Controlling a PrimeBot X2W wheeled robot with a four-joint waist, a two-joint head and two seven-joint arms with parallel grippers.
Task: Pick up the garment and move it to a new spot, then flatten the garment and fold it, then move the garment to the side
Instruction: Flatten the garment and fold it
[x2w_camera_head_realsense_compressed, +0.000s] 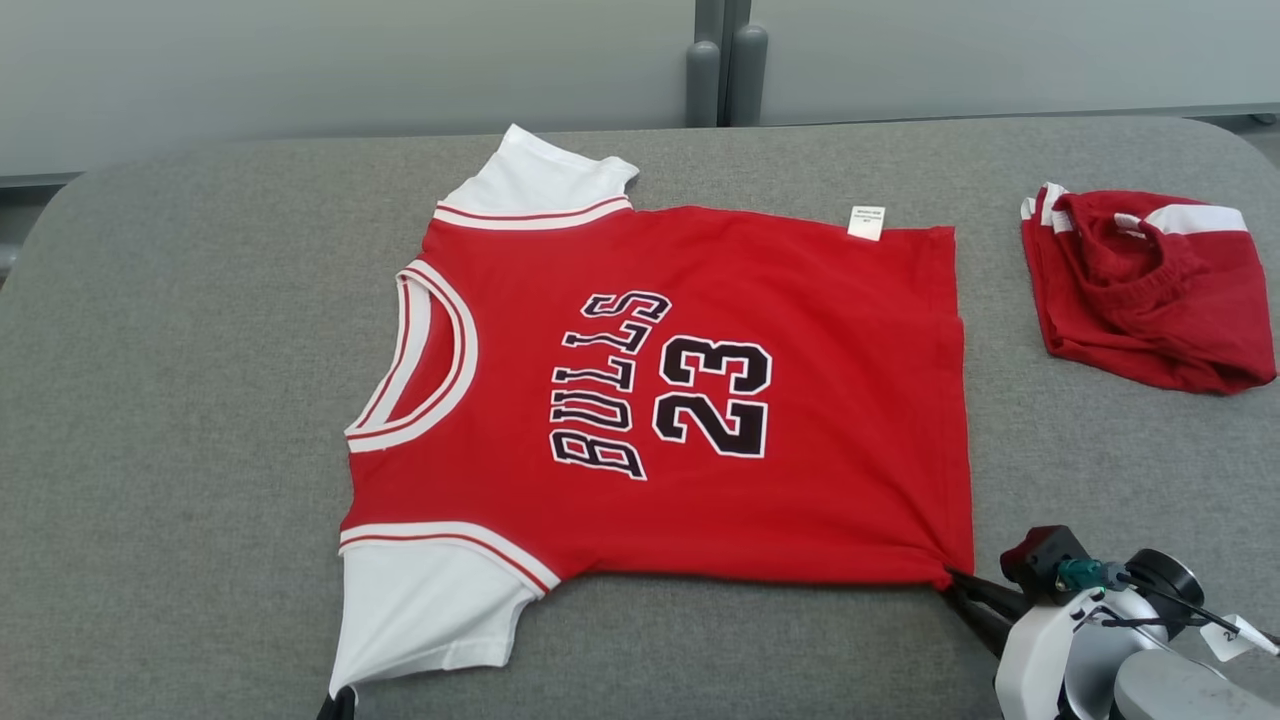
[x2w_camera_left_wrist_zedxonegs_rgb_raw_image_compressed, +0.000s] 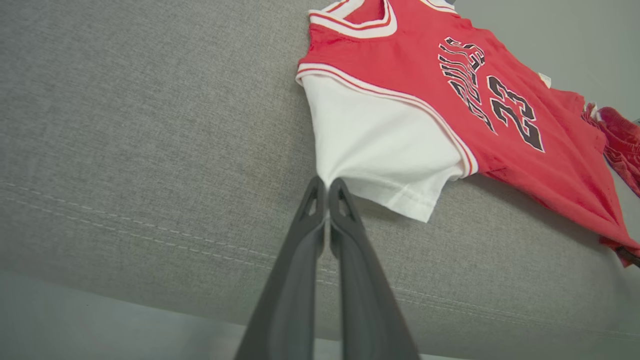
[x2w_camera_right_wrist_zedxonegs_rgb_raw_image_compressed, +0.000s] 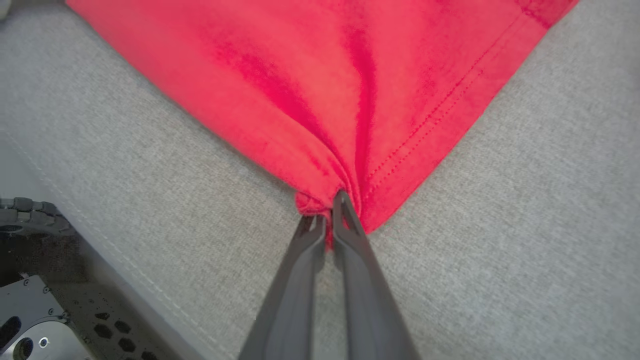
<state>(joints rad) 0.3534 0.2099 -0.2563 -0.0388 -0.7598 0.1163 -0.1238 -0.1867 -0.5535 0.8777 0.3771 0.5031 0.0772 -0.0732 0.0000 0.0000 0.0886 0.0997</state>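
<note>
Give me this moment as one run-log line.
jersey: spread flat | left hand: shut on white sleeve | right hand: shut on hem corner

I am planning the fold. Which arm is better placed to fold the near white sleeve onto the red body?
Probably left. The left gripper is shut on the near white sleeve of the jersey; the right gripper pinches its hem corner, far away.

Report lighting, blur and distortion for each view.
Head view: even soft light, jersey print sharp. Left wrist view: wide-angle skew stretches the lettering; left gripper slightly soft. Right wrist view: jersey blurs at upper left; hem stitching near right gripper sharp.
</note>
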